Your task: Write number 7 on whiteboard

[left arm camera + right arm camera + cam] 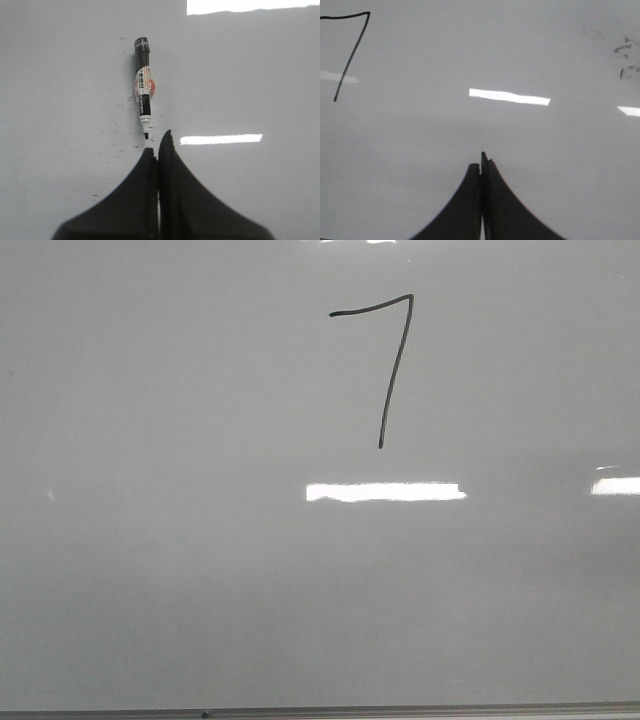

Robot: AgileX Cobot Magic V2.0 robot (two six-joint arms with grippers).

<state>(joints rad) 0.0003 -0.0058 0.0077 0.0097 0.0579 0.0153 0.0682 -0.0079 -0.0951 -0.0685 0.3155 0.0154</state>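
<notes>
- Whiteboard point(150, 590): glossy pale grey surface fills the front view; a thin grey frame edge point(400, 710) runs along the near side. Neither arm shows in this view.
- Left gripper point(159, 145): seen only in the left wrist view. Jaws pressed together, nothing between them. It sits over bare board.
- Marker point(143, 87): lies flat on the board just beyond the left gripper's tips, apart from them. Uncapped nib points back toward the gripper, black end away. A gap shows between nib and fingertips, so no contact. Not visible in the front view, so its place relative to the digit cannot be fixed.
- Faint dark specks and smudges point(117, 107) scattered on the board around the marker.
- Number 7 point(385, 360): black stroke in the far half of the board, a little right of centre in the front view. Short, slightly wavy top bar rising to the right, then a long downstroke slanting left and nearer. Line is unbroken; reads clearly as a 7. A bright glare bar point(385, 492) lies just nearer than its foot, not touching.
- Right gripper point(481, 160): right wrist view only. Jaws closed, empty. The 7 shows at the edge of that view, well apart from the tips.
- More dark smudges point(627, 57) at the opposite edge of that view.
- Progress, judged: writing looks finished and the marker is set down and released. Little seems left beyond perhaps capping the marker; no cap is in sight.
</notes>
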